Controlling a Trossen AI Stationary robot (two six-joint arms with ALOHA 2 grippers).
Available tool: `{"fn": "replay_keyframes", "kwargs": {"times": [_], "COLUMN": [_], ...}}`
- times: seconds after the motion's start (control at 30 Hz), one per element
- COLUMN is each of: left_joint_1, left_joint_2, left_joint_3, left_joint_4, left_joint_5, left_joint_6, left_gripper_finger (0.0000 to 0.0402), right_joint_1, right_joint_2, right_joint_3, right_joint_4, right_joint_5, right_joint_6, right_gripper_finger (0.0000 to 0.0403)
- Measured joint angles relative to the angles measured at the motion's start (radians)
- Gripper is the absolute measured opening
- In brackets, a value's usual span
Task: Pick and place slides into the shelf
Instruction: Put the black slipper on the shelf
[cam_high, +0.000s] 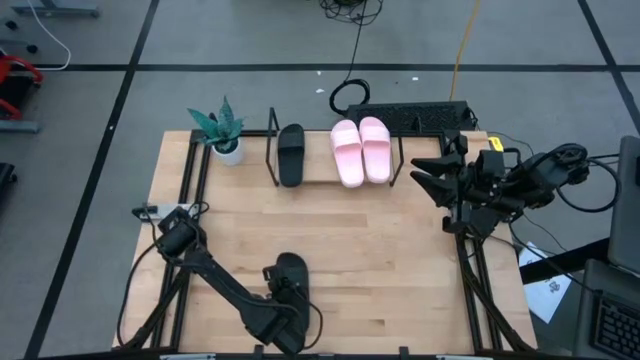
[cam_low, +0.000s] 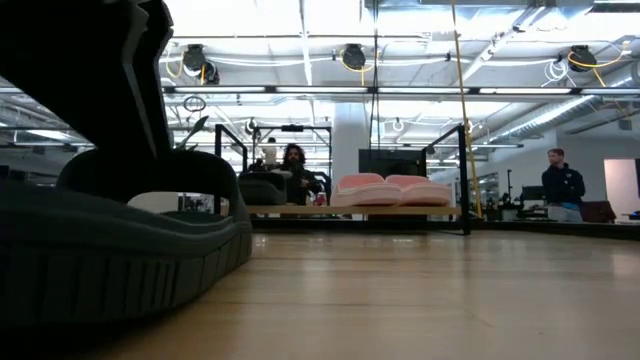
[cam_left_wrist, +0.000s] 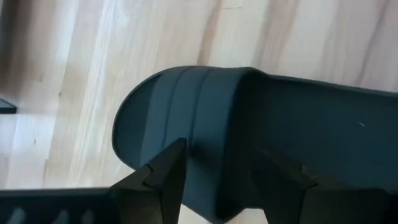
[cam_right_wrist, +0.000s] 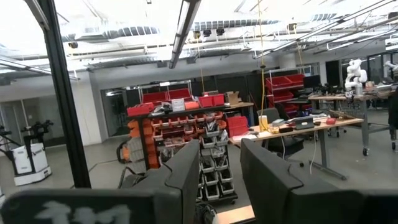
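- Left gripper (cam_high: 287, 290) sat right over the last black slide (cam_high: 290, 272) near the worktop's front edge, fingers (cam_left_wrist: 165, 177) apart, straddling its strap.
- Slide's long axis pointed toward the shelf (cam_high: 318, 180), well apart.
- Right gripper (cam_high: 425, 172) waited far off beside the shelf, fingers apart and empty.

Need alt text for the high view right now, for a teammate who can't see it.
Left gripper sits over a black slide near the table's front edge. On the shelf rest another black slide and the pink pair; the right arm waits at the right edge.
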Motion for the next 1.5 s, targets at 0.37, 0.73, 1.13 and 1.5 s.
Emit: {"fn": "replay_keyframes", "kwargs": {"times": [0.37,0.73,1.13,1.5], "left_joint_1": [0.013,0.031,0.051,0.152], "left_joint_2": [0.0,0.0,-0.022,-0.172], "left_joint_3": [-0.011,-0.087,-0.02,0.268], "left_joint_4": [-0.014,-0.059,-0.269,-0.297], "left_joint_5": [-0.038,-0.089,-0.16,-0.541], "left_joint_6": [-0.02,-0.106,-0.058,0.386], "left_gripper_finger": [0.0175,0.0138,0.0004,0.0001], "right_joint_1": [0.0,0.0,0.0,0.0], "right_joint_2": [0.0,0.0,0.0,-0.002], "right_joint_3": [0.0,0.0,0.0,0.0], "right_joint_4": [-0.004,-0.017,-0.031,0.0], "right_joint_5": [0.0,0.0,0.001,0.002], "right_joint_6": [-0.002,-0.003,-0.004,-0.003], "right_gripper_finger": [0.011,0.011,0.011,0.011]}}
